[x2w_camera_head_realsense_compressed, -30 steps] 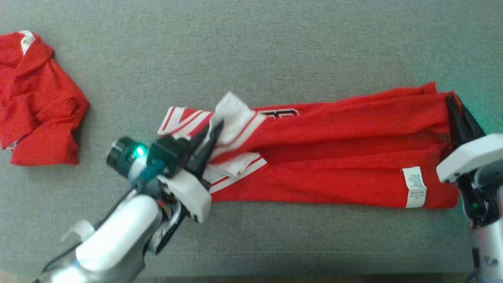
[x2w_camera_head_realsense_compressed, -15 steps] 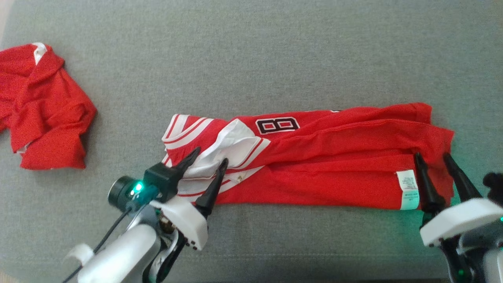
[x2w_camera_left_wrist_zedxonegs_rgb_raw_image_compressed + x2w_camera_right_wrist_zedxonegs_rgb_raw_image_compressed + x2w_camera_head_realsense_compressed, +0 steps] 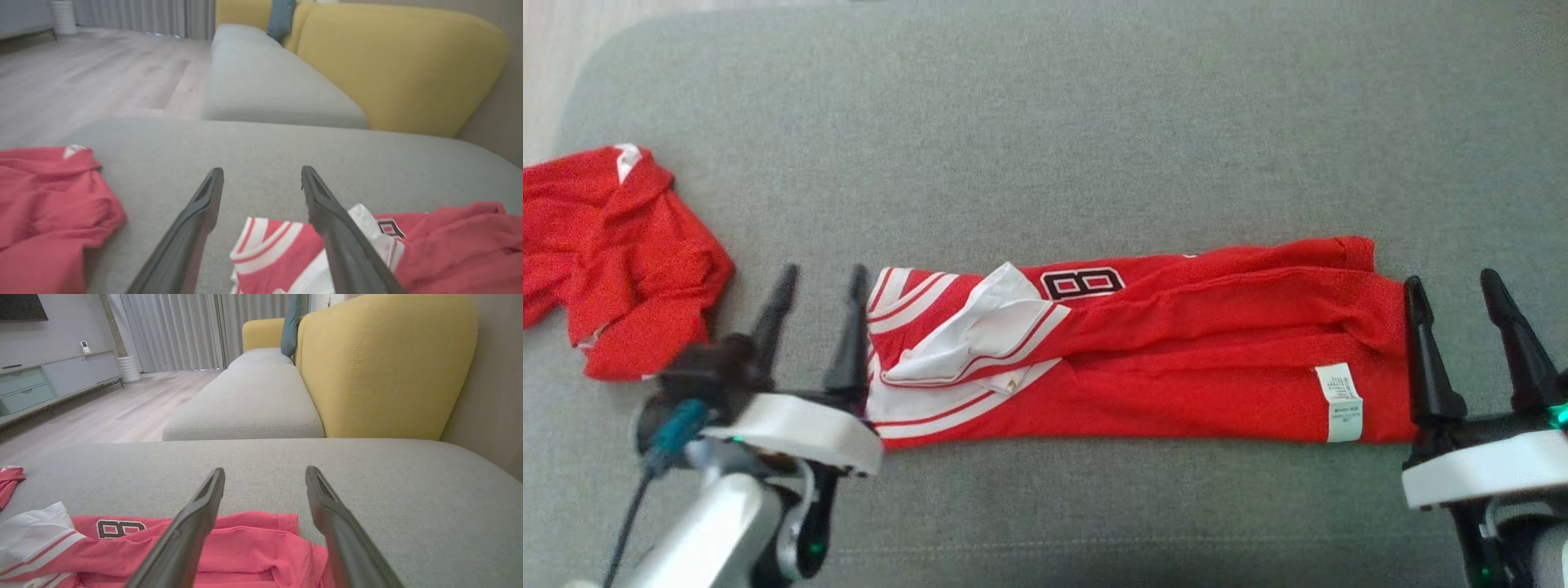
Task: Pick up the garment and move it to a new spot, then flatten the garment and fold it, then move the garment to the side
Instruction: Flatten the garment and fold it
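A red jersey (image 3: 1176,351) with white striped trim and a dark number lies folded into a long strip across the grey cushion (image 3: 1045,147); its striped end (image 3: 282,253) and its red end (image 3: 245,547) show in the wrist views. My left gripper (image 3: 821,278) stands open just left of the striped end, nothing between its fingers. At the strip's right end my right gripper (image 3: 1454,286) is open too, its left finger (image 3: 1425,351) close against the fabric edge. A white care label (image 3: 1342,402) faces up near that end.
A second red garment (image 3: 613,253) lies crumpled at the cushion's left edge, also in the left wrist view (image 3: 45,212). Beyond the cushion are a yellow sofa back (image 3: 384,363), another grey seat (image 3: 249,400) and wooden floor (image 3: 81,77).
Both grippers have let go of the jersey and drawn back off its ends, standing open. The jersey lies flat where it was laid. The head camera has tilted, shifting the whole picture down.
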### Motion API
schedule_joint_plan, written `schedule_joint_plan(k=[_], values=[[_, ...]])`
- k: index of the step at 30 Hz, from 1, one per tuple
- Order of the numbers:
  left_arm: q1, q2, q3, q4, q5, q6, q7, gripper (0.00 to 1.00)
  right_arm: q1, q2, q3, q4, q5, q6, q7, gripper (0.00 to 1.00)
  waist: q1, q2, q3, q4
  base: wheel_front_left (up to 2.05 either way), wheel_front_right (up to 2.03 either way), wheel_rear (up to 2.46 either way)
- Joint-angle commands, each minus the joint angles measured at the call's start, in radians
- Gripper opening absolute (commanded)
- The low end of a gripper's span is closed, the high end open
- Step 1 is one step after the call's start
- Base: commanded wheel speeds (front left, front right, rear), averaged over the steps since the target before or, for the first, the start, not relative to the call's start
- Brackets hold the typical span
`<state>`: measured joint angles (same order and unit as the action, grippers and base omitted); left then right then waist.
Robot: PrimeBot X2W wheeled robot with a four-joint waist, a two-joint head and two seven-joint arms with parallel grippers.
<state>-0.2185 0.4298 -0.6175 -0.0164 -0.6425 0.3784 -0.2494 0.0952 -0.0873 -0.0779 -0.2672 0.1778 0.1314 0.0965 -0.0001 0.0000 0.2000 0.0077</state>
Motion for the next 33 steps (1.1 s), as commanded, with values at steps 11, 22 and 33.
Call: schedule_joint_plan(k=[11,22,33], values=[[0.071,0.028,0.185,-0.077,0.107,-0.004,-0.012,1.0,-0.009,-0.001,0.036,-0.028,-0.01,-0.001,-0.01,1.0,0.0001,0.0,-0.033,0.0,0.0,0.0,0.0],[0.077,0.013,0.216,-0.075,0.136,-0.031,-0.012,1.0,-0.023,0.01,0.039,-0.007,0.005,-0.001,-0.004,1.0,0.0001,0.0,-0.01,0.002,0.0,0.0,0.0],[0.011,-0.013,0.207,-0.086,0.172,-0.076,-0.012,1.0,-0.096,-0.042,-0.064,0.19,0.04,-0.001,0.016,1.0,0.0001,0.0,0.082,0.025,0.0,0.0,0.0]])
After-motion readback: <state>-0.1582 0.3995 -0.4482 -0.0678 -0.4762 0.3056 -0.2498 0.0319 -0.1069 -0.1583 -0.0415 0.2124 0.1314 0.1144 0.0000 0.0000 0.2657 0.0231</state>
